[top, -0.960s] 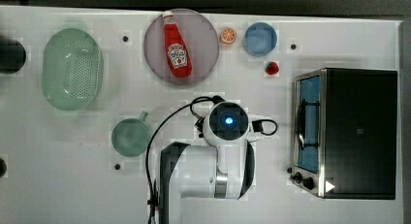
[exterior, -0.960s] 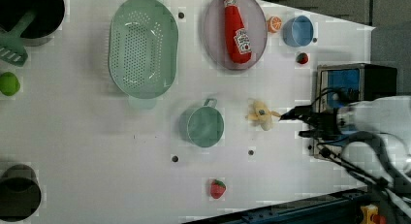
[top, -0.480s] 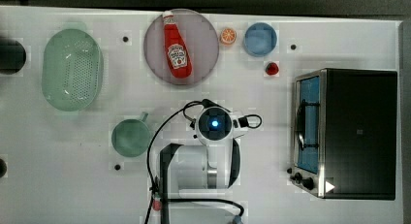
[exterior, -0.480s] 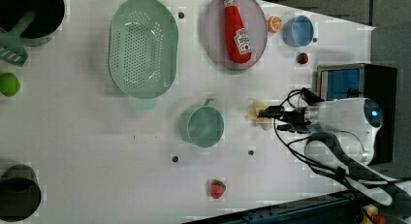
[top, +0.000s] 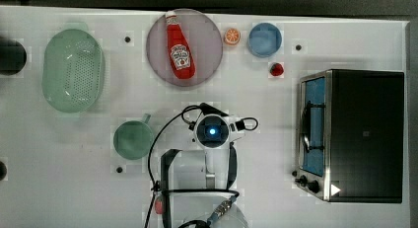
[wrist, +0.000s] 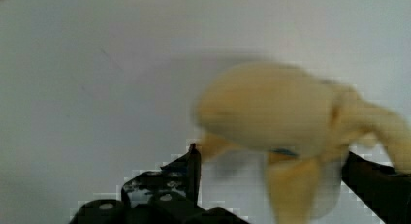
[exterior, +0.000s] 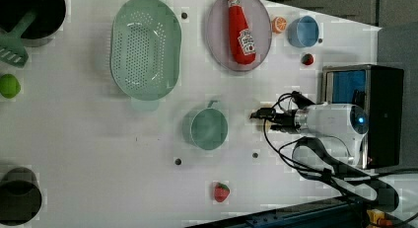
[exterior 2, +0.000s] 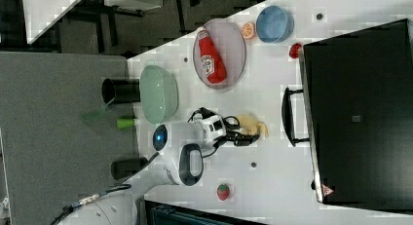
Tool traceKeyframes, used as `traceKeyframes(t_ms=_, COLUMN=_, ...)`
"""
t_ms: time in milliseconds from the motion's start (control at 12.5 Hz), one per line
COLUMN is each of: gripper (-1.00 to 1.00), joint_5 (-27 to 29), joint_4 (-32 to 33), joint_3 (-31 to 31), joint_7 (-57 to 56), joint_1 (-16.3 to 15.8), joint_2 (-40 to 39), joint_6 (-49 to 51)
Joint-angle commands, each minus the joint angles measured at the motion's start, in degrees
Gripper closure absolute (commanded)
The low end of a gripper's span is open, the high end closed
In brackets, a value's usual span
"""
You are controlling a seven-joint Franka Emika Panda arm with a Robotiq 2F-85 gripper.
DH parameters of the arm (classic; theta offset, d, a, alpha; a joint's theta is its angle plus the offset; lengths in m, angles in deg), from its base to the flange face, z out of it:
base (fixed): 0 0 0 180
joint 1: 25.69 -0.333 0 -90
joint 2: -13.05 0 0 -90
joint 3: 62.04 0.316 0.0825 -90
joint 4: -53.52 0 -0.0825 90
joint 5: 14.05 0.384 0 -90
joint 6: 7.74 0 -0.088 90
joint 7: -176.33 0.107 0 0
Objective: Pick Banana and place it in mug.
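Left view, going left to right: the big pale green perforated colander (exterior: pixel 146 54) sits up top, then the small round teal-green mug (exterior: pixel 209 129) with its stub handle, then the arm's black gripper (exterior: pixel 260 115) poking in from the left view's right, just beside the mug but not touching it. Further along is the black toaster oven (exterior: pixel 364 109). The pale yellow, slightly curved toy banana (wrist: pixel 286 117) is right under the tool, lying on the white tabletop (exterior: pixel 98 139); in the wrist view it sits between the two black fingers (wrist: pixel 191 158), which are spread wide with nothing gripped yet, and in the right view you can see the banana (exterior 2: pixel 253 124) poking out past the gripper (exterior 2: pixel 246 135), between the arm and the oven handle. So this looks like the reach-and-grab step, barely started as far as the task goes. If I were doing it: drop straight down until the fingers straddle the fat middle of the banana, not the floppy peel flaps, then close across its narrow width. Peel bits look soft and I'd guess they'd slip. After that it's a short hop toward the left view's left to the mug, so lift enough to clear the rim and go in end-first, since the banana looks about as long as the mug is wide.
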Motion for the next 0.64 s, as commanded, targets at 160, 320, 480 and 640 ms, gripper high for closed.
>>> traceKeyframes(t_ms=160, gripper=-0.1, joint_5=-0.6, joint_4=-1.5, joint_3=-1.1, joint_7=-1.5, joint_1=-0.1, joint_2=0.9, joint_6=-0.2)
traceKeyframes(t_ms=320, gripper=0.34, joint_5=-0.6, joint_4=-1.3, joint_3=-1.1, joint_7=-1.5, joint_1=-0.1, joint_2=0.9, joint_6=-0.1)
traceKeyframes(t_ms=480, gripper=0.34, joint_5=-0.6, joint_4=-1.4, joint_3=-1.2, joint_7=-1.5, joint_1=0.0, joint_2=1.0, joint_6=-0.1)
traceKeyframes(t_ms=640, gripper=0.34, joint_5=-0.6, joint_4=-1.6, joint_3=-1.3, joint_7=-1.5, joint_1=0.1, joint_2=2.3, joint_6=-0.1)
